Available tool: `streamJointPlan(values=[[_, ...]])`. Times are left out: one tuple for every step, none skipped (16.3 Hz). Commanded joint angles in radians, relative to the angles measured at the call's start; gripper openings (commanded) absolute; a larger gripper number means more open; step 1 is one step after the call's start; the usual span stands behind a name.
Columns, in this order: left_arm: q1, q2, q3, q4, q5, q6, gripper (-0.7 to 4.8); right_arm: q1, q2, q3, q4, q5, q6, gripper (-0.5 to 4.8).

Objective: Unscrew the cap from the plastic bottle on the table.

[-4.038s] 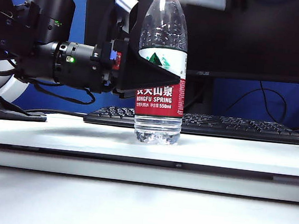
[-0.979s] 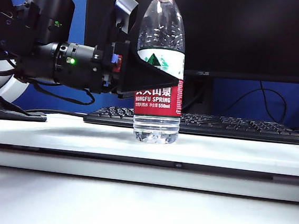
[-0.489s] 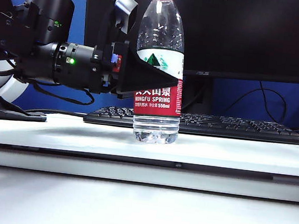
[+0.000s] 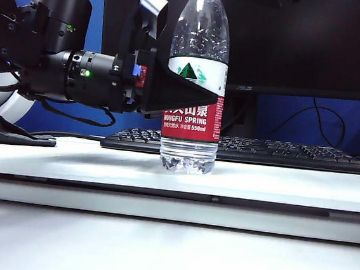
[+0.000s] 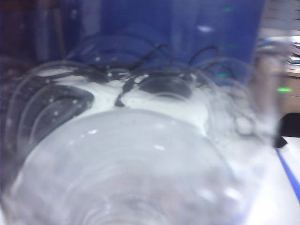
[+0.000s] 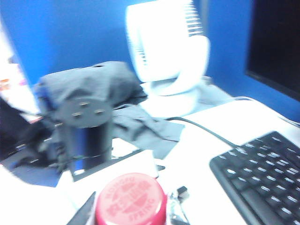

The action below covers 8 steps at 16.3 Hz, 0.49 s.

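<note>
I see the table (image 4: 277, 183) carrying the plastic bottle (image 4: 195, 85), which stands upright just in front of the keyboard (image 4: 280, 152). My left gripper (image 4: 182, 96) reaches in level from the side and is clamped on the plastic bottle at label height; I judge that grip is there to stop the body turning while the top is worked. Through its own camera the clear wall (image 5: 126, 168) fills most of the view. The right gripper (image 6: 131, 213) sits directly over the cap (image 6: 130, 199), its fingers flanking it, but I cannot tell whether they pinch it. The cap is on the neck, at the frame's upper edge.
</note>
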<state>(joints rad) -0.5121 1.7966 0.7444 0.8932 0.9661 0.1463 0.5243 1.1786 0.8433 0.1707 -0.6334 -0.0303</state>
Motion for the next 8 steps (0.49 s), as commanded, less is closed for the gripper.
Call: streamJointPlan(values=[[0.003,0.006,-0.005,-0.062,-0.019,-0.015,2.99,-0.017,0.006,-0.006,-0.072,-0.175,0.0,1.06],[0.003,0.006,-0.005,-0.062,-0.019,-0.015,2.99,-0.019,0.006,-0.006,-0.072,-0.175,0.0,1.06],[0.003,0.006,-0.005,-0.062,-0.019,-0.015,2.99,-0.027,0.005,-0.005,-0.068,-0.169,0.004,1.07],[0.003,0.006,-0.005,-0.062,-0.019,-0.015,2.99,-0.03,0.006,-0.005,-0.065,-0.153,0.005,1.09],[0.004,0.006,-0.005,-0.062,-0.019,-0.015,2.99,-0.03,0.006,-0.005,-0.062,-0.129,0.005,1.38],[0.004,0.006,-0.005,-0.061,-0.02,-0.014,2.99,-0.03,0.005,-0.005,-0.061,-0.101,0.009,1.87],[0.003,0.006,-0.005,-0.061,-0.021,-0.011,2.99,-0.03,0.003,-0.005,-0.053,-0.076,0.024,2.21],[0.003,0.006,-0.005,-0.061,-0.024,-0.011,2.99,-0.029,-0.001,-0.005,-0.03,-0.056,0.048,2.22]])
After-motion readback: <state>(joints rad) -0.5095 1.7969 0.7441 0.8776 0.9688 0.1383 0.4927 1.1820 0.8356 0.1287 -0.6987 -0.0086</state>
